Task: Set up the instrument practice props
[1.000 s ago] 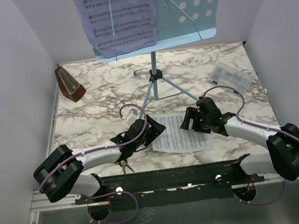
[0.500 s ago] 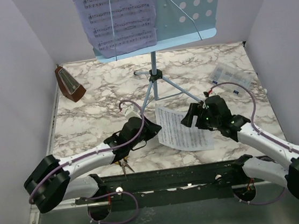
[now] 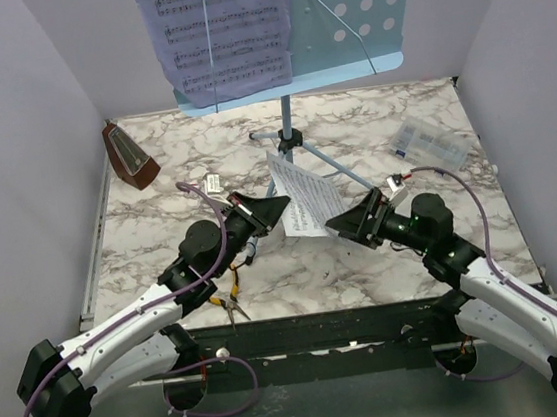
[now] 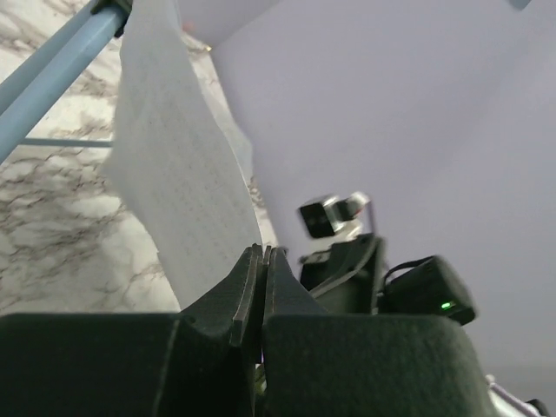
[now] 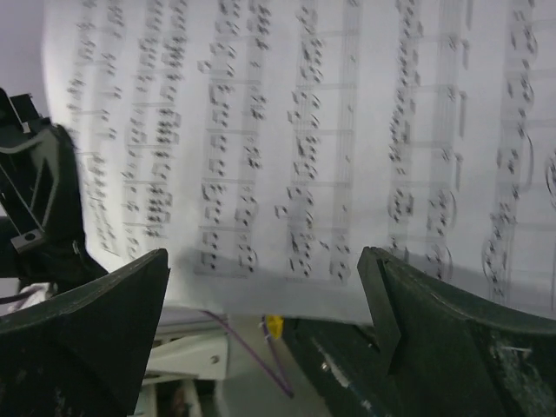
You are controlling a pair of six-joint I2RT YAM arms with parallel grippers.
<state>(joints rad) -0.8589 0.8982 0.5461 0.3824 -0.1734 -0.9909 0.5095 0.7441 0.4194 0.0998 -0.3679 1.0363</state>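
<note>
Looking down from above, the left gripper (image 3: 274,209) is now pinching the loose sheet of music (image 3: 303,201). The sheet was lying flat a second ago and is now standing on edge mid-table. At its 4 o'clock, the right gripper (image 3: 346,226) is spreading wide. I'd say the page is heading for the music stand (image 3: 358,18) at 12 o'clock, whose top is getting cropped.

From the left wrist, the fingers are pressing together on the sheet's edge.

From the right wrist, print is filling the view, and I cannot tell whether those fingers are touching it.

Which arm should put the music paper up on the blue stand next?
The left arm. Its jaws are shut on the sheet of music, held up off the table. The right arm has its jaws open by the sheet, gripping nothing.
</note>
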